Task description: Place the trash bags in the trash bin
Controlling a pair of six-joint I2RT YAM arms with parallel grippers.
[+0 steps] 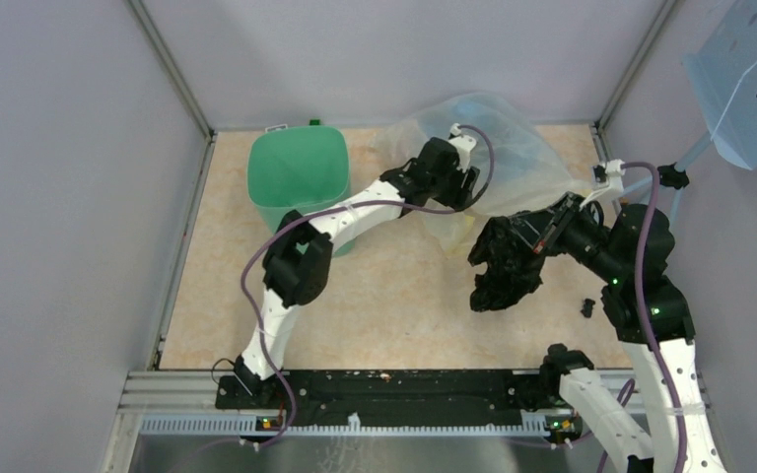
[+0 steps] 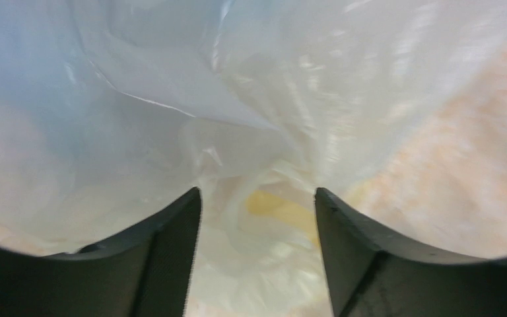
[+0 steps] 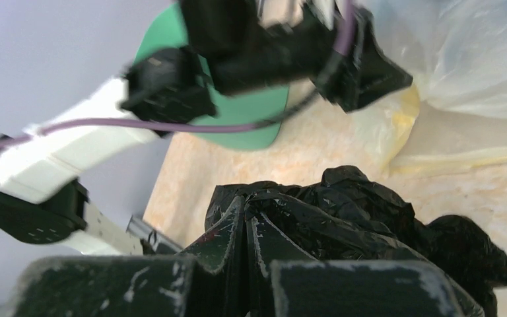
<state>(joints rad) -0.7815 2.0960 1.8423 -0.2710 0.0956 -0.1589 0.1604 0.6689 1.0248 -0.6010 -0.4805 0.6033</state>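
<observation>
The right tool point(image 3: 246, 232) was clamped shut on a fold of the black bag point(image 3: 370, 218), which hung bunched below it, at about four o'clock from the bin point(image 1: 296, 168). The left tool point(image 2: 257, 201) stood open against the clear bag point(image 2: 304, 86). The carry should probably go high toward ten o'clock, clearing the left arm and the rim before letting go. No bag showed inside the bin.
</observation>
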